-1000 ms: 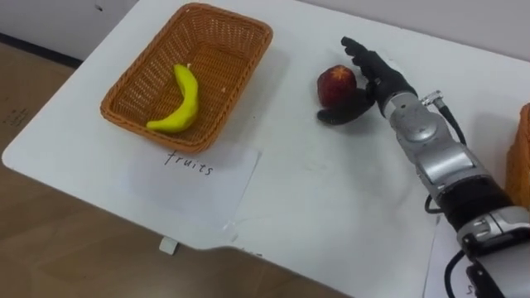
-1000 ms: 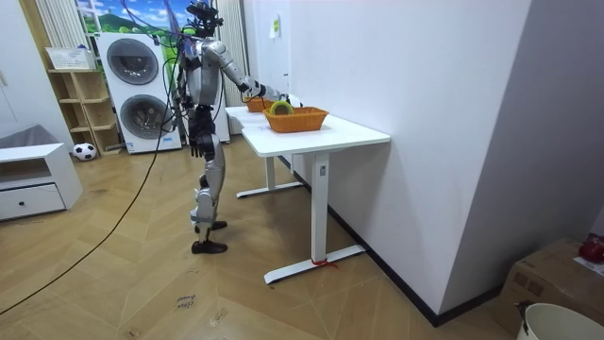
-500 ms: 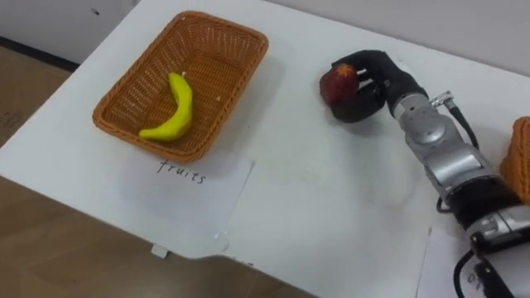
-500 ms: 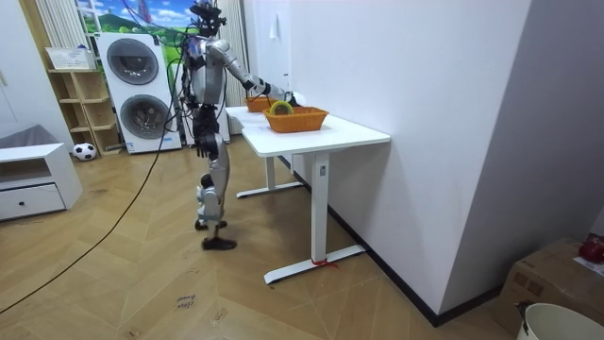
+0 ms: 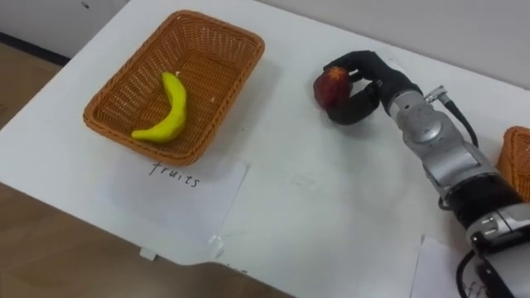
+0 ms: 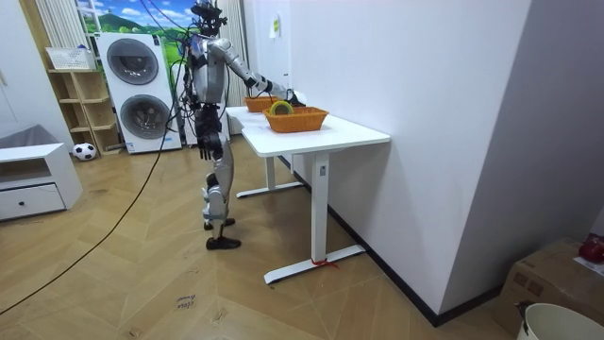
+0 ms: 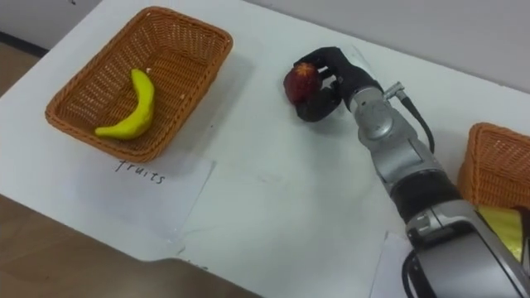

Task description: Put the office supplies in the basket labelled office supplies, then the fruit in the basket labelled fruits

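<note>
A red apple (image 5: 330, 88) lies right of the fruit basket, and my right hand (image 5: 368, 76) has its fingers and thumb curled round it, shut on it, low over the white table (image 5: 331, 190). Whether the apple still touches the table I cannot tell. The brown wicker fruit basket (image 5: 217, 58) stands at the far left with a yellow banana (image 5: 166, 110) in it. From the right eye view the apple (image 7: 299, 82) sits in the same hand (image 7: 338, 76). In the room view my left hand (image 6: 202, 125) hangs by my side.
A white paper label (image 5: 178, 186) lies in front of the fruit basket near the table's front edge. A second wicker basket (image 7: 495, 161) stands at the right with something yellow (image 7: 507, 225) in it. I stand at the table's long side (image 6: 311, 132).
My right hand's fingers, straight beside the apple a second ago, have curled round it. The eye views have shifted a little, and in the room view I have stepped closer to the table.
</note>
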{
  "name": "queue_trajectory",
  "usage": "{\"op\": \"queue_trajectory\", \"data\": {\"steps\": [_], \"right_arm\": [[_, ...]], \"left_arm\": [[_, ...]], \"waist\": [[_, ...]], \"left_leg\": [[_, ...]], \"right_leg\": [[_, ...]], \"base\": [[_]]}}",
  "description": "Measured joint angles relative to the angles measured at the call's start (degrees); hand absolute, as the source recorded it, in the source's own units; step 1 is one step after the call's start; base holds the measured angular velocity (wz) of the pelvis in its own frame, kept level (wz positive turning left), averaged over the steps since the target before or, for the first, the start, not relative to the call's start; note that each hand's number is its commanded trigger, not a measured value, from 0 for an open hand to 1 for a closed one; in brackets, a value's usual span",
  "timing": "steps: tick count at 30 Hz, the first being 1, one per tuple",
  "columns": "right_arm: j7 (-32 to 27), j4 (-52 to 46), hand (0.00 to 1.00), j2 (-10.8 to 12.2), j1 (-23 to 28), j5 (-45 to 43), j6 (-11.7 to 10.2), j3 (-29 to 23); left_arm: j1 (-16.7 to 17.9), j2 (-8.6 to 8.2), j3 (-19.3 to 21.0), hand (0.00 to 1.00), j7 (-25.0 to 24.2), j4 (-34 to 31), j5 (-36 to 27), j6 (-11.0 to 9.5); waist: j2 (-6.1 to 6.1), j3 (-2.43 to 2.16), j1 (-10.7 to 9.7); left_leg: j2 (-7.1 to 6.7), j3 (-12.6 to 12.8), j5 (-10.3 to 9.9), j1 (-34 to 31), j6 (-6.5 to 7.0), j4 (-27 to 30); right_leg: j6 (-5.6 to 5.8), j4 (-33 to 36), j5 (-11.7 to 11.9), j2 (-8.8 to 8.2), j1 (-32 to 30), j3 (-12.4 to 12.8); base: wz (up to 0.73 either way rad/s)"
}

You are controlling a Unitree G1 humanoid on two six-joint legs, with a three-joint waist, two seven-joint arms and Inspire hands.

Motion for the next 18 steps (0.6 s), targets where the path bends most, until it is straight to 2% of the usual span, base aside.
{"op": "queue_trajectory", "data": {"steps": [5, 8, 11, 15, 18], "right_arm": [[1.89, -0.08, 1.00, -0.01, 0.00, -0.50, 0.15, -0.06], [3.15, -1.13, 1.00, -0.01, 0.00, -0.55, 1.23, -0.07], [4.04, -5.43, 1.00, -0.09, 0.00, -0.08, 1.71, -0.16], [4.28, -10.18, 1.00, -0.18, -0.01, 2.02, 1.71, -0.60], [4.26, -11.18, 1.00, -0.13, -0.01, 4.05, 1.89, -0.68]], "left_arm": [[0.11, -0.16, 0.02, 0.00, -0.02, -0.14, 0.02, 0.01], [0.32, -0.20, 0.02, 0.00, -0.28, -0.13, 0.00, 0.07], [0.65, -0.20, 0.59, 0.00, -0.48, -0.15, 0.05, 0.05], [0.68, -0.21, 0.78, 0.00, -0.49, -0.16, 0.09, -0.04], [0.70, -0.17, 1.14, 0.00, -0.47, -0.17, 0.02, 0.45]], "waist": [[0.20, 0.03, -0.02], [0.17, -0.01, -0.18], [0.13, -0.05, -0.60], [0.16, -0.15, -0.50], [0.05, -0.38, -0.55]], "left_leg": [[-0.47, -0.02, -0.30, 0.41, 0.38, 0.29], [-0.62, -0.03, -0.29, 0.43, 0.39, 0.45], [-0.60, -0.02, -0.29, 0.50, 0.39, 0.44], [-0.56, -0.05, -0.28, 1.42, 0.40, 0.43], [-0.62, -0.30, -0.40, 2.66, 0.55, 0.31]], "right_leg": [[0.22, 0.13, -0.30, 0.01, 0.57, -0.30], [0.22, 0.42, -0.29, -0.14, 0.57, -1.09], [0.21, 0.60, -0.30, -0.10, 0.53, -1.29], [0.22, 0.80, -0.31, -0.09, 1.41, -1.43], [0.73, 0.80, -0.78, -0.40, 2.80, -1.90]], "base": [[0.00], [0.00], [0.00], [0.03], [0.09]]}}
